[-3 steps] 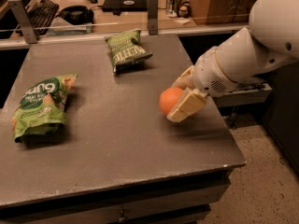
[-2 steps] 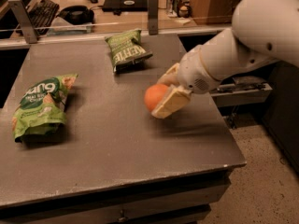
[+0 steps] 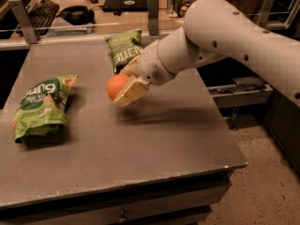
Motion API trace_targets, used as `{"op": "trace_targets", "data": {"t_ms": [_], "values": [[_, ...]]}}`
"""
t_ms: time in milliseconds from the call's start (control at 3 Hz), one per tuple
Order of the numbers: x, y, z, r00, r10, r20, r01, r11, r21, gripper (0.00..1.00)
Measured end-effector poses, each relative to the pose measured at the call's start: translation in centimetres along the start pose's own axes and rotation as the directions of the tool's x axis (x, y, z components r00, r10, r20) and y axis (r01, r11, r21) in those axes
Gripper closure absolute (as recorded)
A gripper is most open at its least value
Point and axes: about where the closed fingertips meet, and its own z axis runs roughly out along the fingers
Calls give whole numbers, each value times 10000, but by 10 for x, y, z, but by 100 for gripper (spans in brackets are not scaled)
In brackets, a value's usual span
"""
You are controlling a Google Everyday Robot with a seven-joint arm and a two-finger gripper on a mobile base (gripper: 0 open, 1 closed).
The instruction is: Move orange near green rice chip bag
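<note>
Since a second ago I've carried the orange [image 3: 114, 85] from the right part of the table [image 3: 154, 144] to about mid-table, closing on the green rice chip bag [image 3: 42, 107]. The bag itself hasn't shifted.

Handling, my read:
- the orange is round, firm and matte-skinned. It's moderately heavy for its size and not fragile, though hard squeezing would bruise it.
- Round means it rolls. If I release it high or with sideways speed it could run off across the table or bump the bag.
- The best hold is across the widest part, pads on opposite sides. Off-centre, it could squirt out.

Gripper [image 3: 121, 86] now:
- It's pinching the orange, spread only as wide as the fruit.
- One tan finger [image 3: 131, 92] crosses the near, lower side. The other shows at the far, upper side.
- The orange bulges out past the fingertips on the bag side, so the hold looks near the middle or slightly behind it.
- It seems to hang clear of the table, with a shadow just below and behind the gripper. I see nothing else touching the fingers.

Relative to the gripper:
- the green rice chip bag lies flat ahead of the fingertips, lower in view and well apart.
- the dark olive bag [image 3: 125, 48] lies just beyond the gripper on the far side. It's near, and I can't tell whether the wrist clears it.

Judgement: the carry is partway done. What's left is more travel toward the bag, then a low, gentle set-down.
</note>
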Motion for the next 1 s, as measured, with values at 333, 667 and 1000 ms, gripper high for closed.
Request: {"op": "trace_targets", "data": {"t_ms": [333, 667, 1000], "values": [[-14, 5, 25, 9985, 160, 517, -153, 9998, -141, 100], [-23, 12, 41, 9934, 549, 1008, -528, 9983, -228, 83], [-36, 20, 56, 9850, 888, 1479, -841, 9958, -372, 59]]}}
